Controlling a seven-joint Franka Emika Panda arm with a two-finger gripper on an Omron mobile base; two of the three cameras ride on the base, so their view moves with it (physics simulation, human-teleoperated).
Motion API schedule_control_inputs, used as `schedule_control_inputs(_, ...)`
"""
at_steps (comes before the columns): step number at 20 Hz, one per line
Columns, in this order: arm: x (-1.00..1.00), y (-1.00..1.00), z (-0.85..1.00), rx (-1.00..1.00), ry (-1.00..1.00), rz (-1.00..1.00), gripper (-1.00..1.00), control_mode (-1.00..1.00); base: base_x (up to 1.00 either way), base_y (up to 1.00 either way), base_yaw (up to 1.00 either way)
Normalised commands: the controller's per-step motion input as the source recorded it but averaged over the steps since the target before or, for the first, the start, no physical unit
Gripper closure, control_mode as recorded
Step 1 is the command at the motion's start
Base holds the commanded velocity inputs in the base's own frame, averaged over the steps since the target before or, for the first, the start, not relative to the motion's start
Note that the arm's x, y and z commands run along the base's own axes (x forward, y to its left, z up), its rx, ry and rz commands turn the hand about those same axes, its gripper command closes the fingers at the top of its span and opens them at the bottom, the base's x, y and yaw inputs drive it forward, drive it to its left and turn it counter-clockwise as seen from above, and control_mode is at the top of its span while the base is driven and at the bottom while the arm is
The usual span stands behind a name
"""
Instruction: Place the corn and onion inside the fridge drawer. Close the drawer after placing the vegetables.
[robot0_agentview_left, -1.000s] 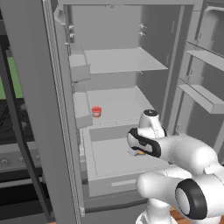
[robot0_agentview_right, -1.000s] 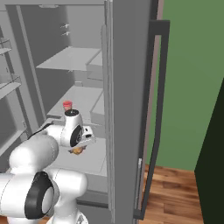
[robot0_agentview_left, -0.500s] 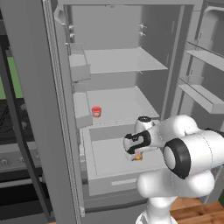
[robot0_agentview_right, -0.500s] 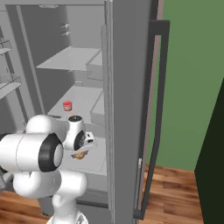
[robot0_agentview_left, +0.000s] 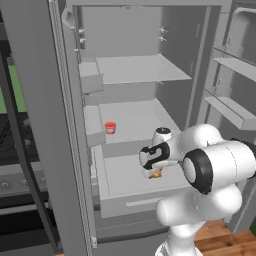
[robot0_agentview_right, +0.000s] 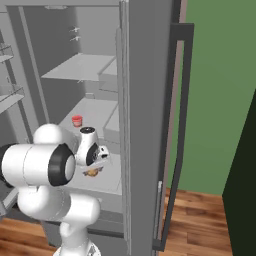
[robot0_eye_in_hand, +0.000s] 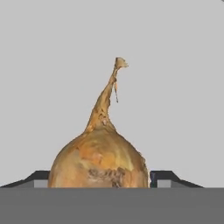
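Clamping the onion (robot0_eye_in_hand: 99, 159) by its round belly, the end effector (robot0_agentview_left: 155, 169) hangs just above the pulled-out fridge drawer (robot0_agentview_left: 129, 179). Light, firm and papery-slick by the look of it, the bulb suits this mid-body hold; its thin stem would snap. Below it, the visible tray floor holds nothing; a red cup (robot0_agentview_left: 110, 127) sits on the shelf beyond.
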Motion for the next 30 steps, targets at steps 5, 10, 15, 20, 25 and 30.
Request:
schedule_control_inputs(5, -0.1, 0.0, 0.83, 0.0, 0.0, 0.0, -1.0, -1.0, 0.0, 0.0, 0.0)
schedule_control_inputs(10, -0.01, 0.0, 1.0, 0.0, 0.0, -0.01, -1.0, -1.0, 0.0, 0.0, 0.0)
schedule_control_inputs(15, -0.5, 0.0, 0.91, 0.01, -0.02, -0.02, -1.0, -1.0, 0.0, 0.0, 0.0)
schedule_control_inputs(20, -0.98, 0.0, 0.63, 0.07, -0.01, -0.07, -1.0, -1.0, 0.0, 0.0, 0.0)
schedule_control_inputs(25, -0.96, 0.0, 0.12, 0.08, -0.05, -0.1, -1.0, -1.0, 0.0, 0.0, 0.0)
schedule_control_inputs(30, -0.29, 0.02, 0.0, 0.0, -0.01, -0.02, -1.0, -1.0, 0.0, 0.0, 0.0)
